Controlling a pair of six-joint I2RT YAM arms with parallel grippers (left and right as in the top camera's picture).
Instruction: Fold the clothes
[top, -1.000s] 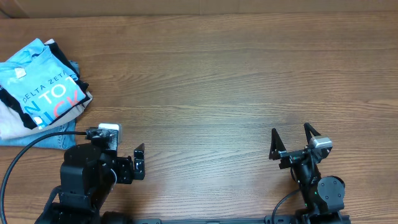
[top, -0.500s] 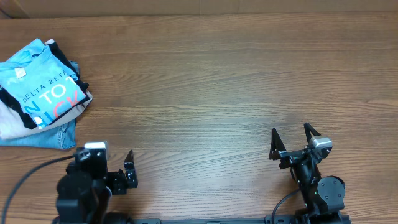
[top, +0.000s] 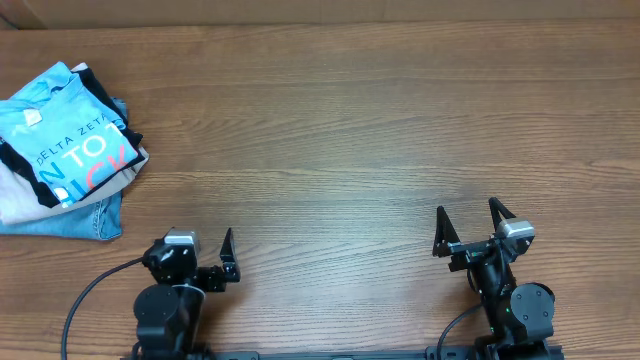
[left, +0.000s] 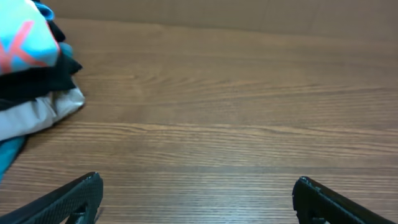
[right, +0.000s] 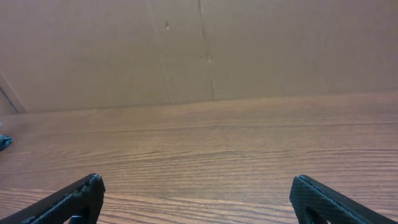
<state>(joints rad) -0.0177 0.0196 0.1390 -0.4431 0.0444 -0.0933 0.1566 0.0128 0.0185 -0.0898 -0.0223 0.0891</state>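
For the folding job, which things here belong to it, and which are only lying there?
Belongs to the job:
- light blue T-shirt, on top of the pile

Only lying there:
- black garment
- cream garment
- blue jeans, at the bottom

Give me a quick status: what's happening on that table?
Left pincer open, empty. Right pincer open, empty. Light-blue T-shirt sits folded atop clothes pile, far left. Nothing in the way.

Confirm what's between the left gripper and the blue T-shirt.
Bare wooden table, then the lower garments edging the pile, between the left gripper and blue T-shirt; shows overhead.
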